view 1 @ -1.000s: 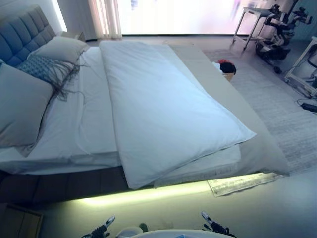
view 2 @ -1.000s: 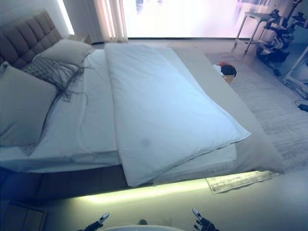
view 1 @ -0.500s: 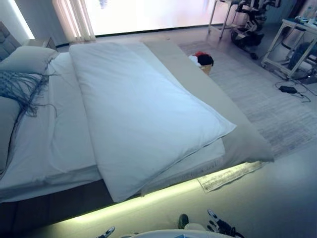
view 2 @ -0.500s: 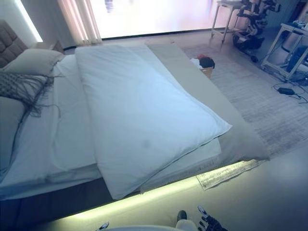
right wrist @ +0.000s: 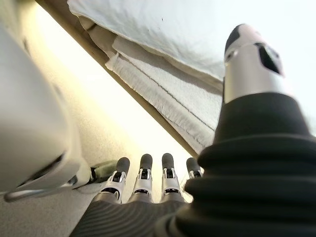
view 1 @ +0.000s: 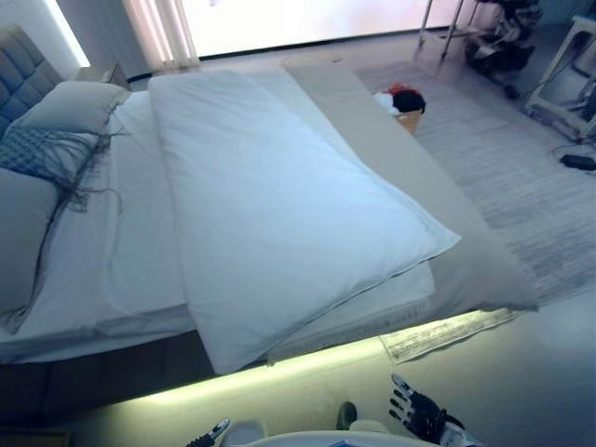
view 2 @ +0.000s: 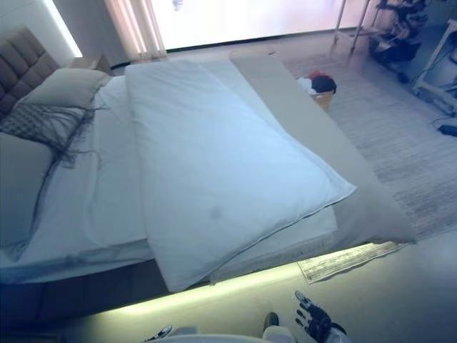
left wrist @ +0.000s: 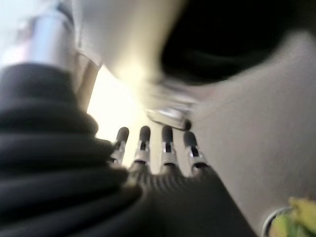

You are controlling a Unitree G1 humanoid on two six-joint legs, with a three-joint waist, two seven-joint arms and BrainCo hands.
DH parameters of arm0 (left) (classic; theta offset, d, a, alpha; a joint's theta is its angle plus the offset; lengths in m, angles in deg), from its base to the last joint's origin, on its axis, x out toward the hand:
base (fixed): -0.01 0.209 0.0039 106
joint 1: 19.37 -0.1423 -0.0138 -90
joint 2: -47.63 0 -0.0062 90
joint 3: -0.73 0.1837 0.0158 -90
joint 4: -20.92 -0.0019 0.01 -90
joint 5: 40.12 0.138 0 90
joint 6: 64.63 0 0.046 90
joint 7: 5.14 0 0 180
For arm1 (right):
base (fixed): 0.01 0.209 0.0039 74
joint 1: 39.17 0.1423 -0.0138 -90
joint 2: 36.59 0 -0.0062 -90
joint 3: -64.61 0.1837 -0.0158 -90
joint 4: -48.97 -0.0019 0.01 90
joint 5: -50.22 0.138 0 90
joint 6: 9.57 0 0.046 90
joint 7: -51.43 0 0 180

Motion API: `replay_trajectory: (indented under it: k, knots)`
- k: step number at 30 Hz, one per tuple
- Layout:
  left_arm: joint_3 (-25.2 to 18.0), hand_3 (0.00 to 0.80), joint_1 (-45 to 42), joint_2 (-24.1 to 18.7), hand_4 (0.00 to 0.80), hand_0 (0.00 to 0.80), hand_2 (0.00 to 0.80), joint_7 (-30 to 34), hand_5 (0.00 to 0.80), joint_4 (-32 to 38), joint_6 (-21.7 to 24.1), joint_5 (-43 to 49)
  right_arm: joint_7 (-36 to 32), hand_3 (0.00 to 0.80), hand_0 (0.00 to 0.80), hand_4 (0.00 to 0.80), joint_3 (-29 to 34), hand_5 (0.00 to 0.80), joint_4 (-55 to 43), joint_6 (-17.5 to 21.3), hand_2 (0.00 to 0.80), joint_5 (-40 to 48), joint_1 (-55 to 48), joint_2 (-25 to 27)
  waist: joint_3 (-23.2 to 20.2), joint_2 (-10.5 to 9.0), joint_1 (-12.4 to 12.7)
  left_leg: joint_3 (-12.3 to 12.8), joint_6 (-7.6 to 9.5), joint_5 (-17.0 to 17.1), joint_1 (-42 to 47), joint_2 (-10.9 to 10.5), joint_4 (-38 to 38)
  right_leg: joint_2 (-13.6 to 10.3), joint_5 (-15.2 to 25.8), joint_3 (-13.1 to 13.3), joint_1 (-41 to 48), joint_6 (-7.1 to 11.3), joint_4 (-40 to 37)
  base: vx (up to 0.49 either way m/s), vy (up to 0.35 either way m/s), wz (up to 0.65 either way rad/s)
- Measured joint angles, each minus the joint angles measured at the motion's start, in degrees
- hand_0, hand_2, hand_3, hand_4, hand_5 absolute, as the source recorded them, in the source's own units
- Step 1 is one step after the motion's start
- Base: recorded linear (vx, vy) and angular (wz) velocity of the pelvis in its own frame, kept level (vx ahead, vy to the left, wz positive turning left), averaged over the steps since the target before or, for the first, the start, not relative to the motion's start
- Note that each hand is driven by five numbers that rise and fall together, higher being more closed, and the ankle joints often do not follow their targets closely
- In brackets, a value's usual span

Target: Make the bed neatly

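Note:
The bed [view 1: 121,279] lies ahead with a white duvet [view 1: 279,205] folded lengthwise and resting at a slant across the white sheet [view 1: 130,251]. A grey bedspread [view 1: 410,177] covers the bed's right side and hangs over the foot corner. Grey pillows [view 1: 70,104] and a blue fringed cushion [view 1: 42,154] sit by the headboard [view 1: 23,79]. My left hand [view 1: 209,433] and right hand [view 1: 419,414] hang low in front of the bed, touching nothing. Their fingers [left wrist: 153,145] [right wrist: 143,177] are straight in both wrist views. The duvet's edge [right wrist: 163,29] shows past the right hand.
A basket of clothes [view 1: 400,102] stands on the grey rug [view 1: 521,177] right of the bed. A fringed mat [view 1: 447,331] pokes out under the foot corner. A nightstand [view 1: 98,73], curtains [view 1: 168,33], table legs [view 1: 447,28] and a cart [view 1: 568,65] line the far side.
The whole picture has shifted, so the camera moved; the bed looks unchanged. My right hand shows slightly higher and more fully at the bottom edge.

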Motion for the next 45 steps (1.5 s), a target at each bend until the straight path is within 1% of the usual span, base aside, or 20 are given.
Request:
replay_trajectory:
  k: [1, 2, 3, 4, 5, 6, 8, 9, 11, 15, 19, 22, 24, 26, 30, 32, 33, 35, 40, 45]
  knots:
    - [0.23, 0.0, -0.1, 0.11, 0.0, 0.0, 0.0, -0.02, 0.0, 0.05, -0.05, 0.0, 0.16, 0.0, 0.0, 0.0, -0.7, 0.0, -0.31, -0.01, 0.0, 1.19, 0.3, 0.15, 0.01, 0.5, -0.05, 1.08, 0.04, 0.0, 0.0, 1.39, -1.82, -0.3, -0.03, -0.67, -1.07, 0.1, 0.95, -0.097, 0.311, -0.2]
    - [0.39, 0.0, 0.17, 0.01, 0.0, 0.0, 0.0, -0.03, 0.0, -0.01, -0.04, 0.09, 0.3, 0.0, 0.0, 0.0, -1.05, 0.0, -0.91, 0.0, 0.0, 3.0, 0.78, 0.17, 0.13, 0.72, -0.32, 1.48, 0.12, -0.03, -0.42, 2.45, -2.43, -0.75, -0.13, -0.9, -2.97, 0.26, 2.59, -0.094, 0.256, -0.18]
    - [0.32, 0.0, 0.3, -0.03, 0.0, 0.0, 0.0, 0.07, 0.0, -0.47, 0.09, 0.39, 0.41, 0.0, 0.0, 0.0, -1.05, 0.0, -1.25, 0.01, 0.0, 4.51, 1.55, 0.38, 0.43, 1.16, -0.56, 1.9, 0.39, -0.14, -1.24, 2.85, -2.45, -1.21, -0.33, -1.17, -4.47, 0.61, 4.29, -0.119, 0.235, -0.02]
    - [0.67, 0.0, 0.9, 0.07, 0.0, 0.0, 0.0, 0.23, 0.0, -0.98, 0.32, 1.26, 0.53, 0.0, 0.0, 0.0, -1.01, 0.0, -1.58, 0.03, 0.0, 5.4, 1.98, 0.93, 0.91, 2.0, -1.43, 1.85, 0.67, -0.24, -1.25, 2.61, -3.41, -1.53, -0.62, -1.45, -5.47, 1.28, 5.8, -0.174, 0.203, 0.16]
    - [2.17, 0.0, 1.84, 0.45, 0.0, 0.0, 0.0, 0.5, 0.0, -1.25, 0.67, 1.77, 0.78, 0.0, 0.0, 0.0, -1.02, 0.0, -2.11, 0.06, 0.0, 6.75, 2.11, 2.26, 1.17, 3.76, -1.94, 2.33, 3.01, -2.11, -1.47, 2.9, -6.03, -1.5, -1.02, -1.7, -7.57, 2.07, 8.29, -0.2, 0.151, 0.23]
    - [2.75, 0.0, 3.57, 0.08, 0.0, 0.0, 0.0, 0.79, 0.0, -1.06, 1.4, 1.94, 1.54, 0.0, 0.0, 0.0, -0.97, 0.0, -2.01, 0.22, 0.0, 7.9, 2.86, 2.21, 2.2, 3.14, -1.31, 2.76, 2.3, -1.25, -2.82, 1.6, -6.23, -3.71, -1.71, -1.21, -10.0, 3.17, 11.1, -0.199, 0.103, 0.33]
    - [4.25, 0.0, 5.73, -0.95, 0.0, 0.0, 0.0, 0.98, 0.0, 0.03, 1.8, 1.32, 2.15, 0.0, 0.0, 0.0, -0.94, 0.0, -2.0, 0.02, 0.0, 9.1, 4.15, 1.85, 3.0, 1.85, -1.33, 2.78, 3.89, 0.15, -6.09, -0.51, -6.1, -6.49, -3.54, 0.29, -14.13, 4.07, 15.77, -0.209, 0.037, 0.52]
    - [4.75, 0.0, 7.25, -1.59, 0.0, 0.0, 0.0, 0.91, 0.0, 0.5, 1.77, 0.68, 2.72, 0.0, 0.0, 0.0, -0.82, 0.0, -1.92, 0.06, 0.0, 10.09, 6.0, 1.98, 4.26, 1.03, -1.3, 2.84, 4.22, 0.87, -7.56, -1.54, -5.6, -7.74, -3.8, 1.19, -15.91, 4.76, 17.26, -0.179, 0.003, 0.53]
    - [5.39, 0.0, 9.68, -2.44, 0.0, 0.0, 0.0, 0.51, 0.0, 0.82, 1.49, -0.76, 2.95, 0.0, 0.0, 0.0, -0.8, 0.0, -1.75, 0.13, 0.0, 11.94, 10.86, 2.32, 7.1, 1.25, -1.14, 2.41, 4.63, 0.68, -10.93, -1.91, -2.76, -8.36, -4.04, 2.21, -18.5, 5.09, 19.33, -0.141, -0.025, 0.29]
    - [6.21, 0.0, 12.37, -2.82, 0.0, 0.0, 0.0, -0.15, 0.0, 0.97, 1.15, -2.83, 3.41, 0.0, 0.0, 0.0, -0.88, 0.0, -1.63, 0.1, 0.0, 15.04, 20.39, 2.52, 11.21, 2.67, -0.98, 1.79, 4.58, -0.48, -15.7, -1.01, 2.1, -8.22, -4.42, 2.6, -22.28, 4.58, 22.21, -0.086, -0.028, 0.02]
    - [6.73, 0.0, 14.38, -2.87, 0.0, 0.0, 0.0, -0.15, 0.0, 1.55, 1.0, -4.37, 4.23, 0.0, 0.0, 0.0, -1.37, 0.0, -1.67, 0.04, 0.0, 16.64, 24.62, 3.06, 12.77, 2.41, -0.91, 1.37, 4.39, -1.35, -18.67, -0.27, 4.93, -7.79, -4.7, 3.01, -24.85, 4.19, 23.88, -0.074, -0.021, -0.03]
    - [7.58, 0.0, 18.26, -2.91, 0.0, 0.0, 0.0, -0.3, 0.0, 1.72, 0.85, -5.43, 5.98, 0.0, 0.0, 0.0, -1.99, 0.0, -1.17, -0.57, 0.0, 17.83, 27.52, 5.47, 15.43, 2.19, -0.07, 0.53, 4.45, -1.75, -23.6, 0.06, 8.18, -7.87, -5.17, 3.22, -29.32, 3.7, 26.91, -0.028, -0.012, 0.04]
    - [7.58, 0.0, 19.31, -2.94, 0.0, 0.0, 0.0, -0.47, 0.0, 2.31, 0.76, -6.46, 6.76, 0.0, 0.0, 0.0, -1.99, 0.0, -1.04, -1.16, 0.0, 18.42, 28.6, 6.67, 16.82, 2.13, 0.4, 0.3, 4.39, -2.03, -24.86, 0.3, 9.47, -7.92, -5.85, 3.34, -30.68, 3.45, 28.74, -0.033, -0.042, 0.03]
    - [7.63, 0.0, 19.5, -2.97, 0.0, 0.0, 0.0, -0.5, 0.0, 2.82, 0.62, -7.24, 7.8, 0.0, 0.0, 0.0, -2.05, 0.0, -1.03, -1.75, 0.0, 19.03, 30.2, 7.53, 17.18, 2.11, 0.39, -0.1, 4.33, -2.11, -26.51, 0.32, 10.42, -8.21, -6.72, 3.38, -32.58, 3.23, 30.76, -0.03, -0.05, 0.1]
    - [8.3, 0.0, 20.42, -3.0, 0.0, 0.0, 0.0, -0.71, 0.0, 3.44, 0.59, -8.29, 10.04, 0.0, 0.0, 0.0, -2.06, 0.0, -0.99, -3.14, 0.0, 21.0, 34.87, 9.92, 17.78, 2.36, 0.54, -1.74, 3.96, -2.26, -31.54, 0.52, 13.57, -8.62, -9.1, 3.36, -37.75, 2.36, 36.18, -0.005, -0.059, 0.16]
    - [8.81, 0.0, 20.82, -3.06, 0.0, 0.0, 0.0, -0.94, 0.0, 3.68, 0.6, -9.38, 10.9, 0.0, 0.0, 0.0, -2.07, 0.0, -0.66, -3.73, 0.0, 21.6, 36.31, 10.29, 17.84, 2.34, 0.79, -2.53, 3.53, -2.59, -33.14, 0.65, 14.94, -8.66, -10.08, 3.35, -39.39, 2.09, 38.07, 0.002, -0.043, 0.08]
    - [8.84, 0.0, 21.46, -3.1, 0.0, 0.0, 0.0, -1.17, 0.0, 4.08, 0.6, -9.81, 11.75, 0.0, 0.0, 0.0, -2.08, 0.0, -0.58, -4.01, 0.0, 22.41, 37.17, 10.57, 17.98, 2.29, 1.54, -2.77, 3.22, -2.85, -34.35, 0.93, 16.01, -8.63, -10.77, 3.38, -40.81, 1.72, 39.63, 0.0, 0.0, 0.0]
    - [8.84, 0.0, 22.2, -3.1, 0.0, 0.0, 0.0, -1.65, 0.0, 5.05, 0.65, -10.13, 12.35, 0.0, 0.0, 0.0, -2.1, 0.0, -0.27, -4.32, 0.0, 22.86, 38.06, 11.07, 18.23, 2.33, 2.05, -3.09, 3.0, -3.01, -35.77, 1.17, 17.07, -8.62, -11.3, 3.46, -42.35, 1.38, 41.11, 0.0, 0.0, 0.0]
    - [8.88, 0.0, 22.86, -3.41, 0.0, 0.0, 0.0, -2.68, 0.0, 6.03, 0.59, -11.98, 12.73, 0.0, 0.0, 0.0, -2.13, 0.0, -0.05, -5.09, 0.0, 23.65, 41.38, 12.02, 18.97, 2.82, 2.31, -4.16, 2.65, -3.54, -39.6, 1.47, 20.22, -8.79, -12.49, 3.54, -46.06, 0.69, 44.75, 0.006, 0.002, 0.04]
    - [8.85, 0.0, 23.01, -3.7, 0.0, 0.0, 0.0, -2.89, 0.0, 7.08, 0.82, -12.49, 12.26, 0.0, 0.0, 0.0, -2.38, 0.0, -0.01, -5.15, 0.0, 23.83, 44.01, 14.91, 19.29, 3.45, 3.45, -5.04, 2.3, -4.2, -43.06, 1.51, 23.66, -8.99, -14.02, 4.38, -49.7, 0.17, 49.14, 0.013, -0.003, 0.03]
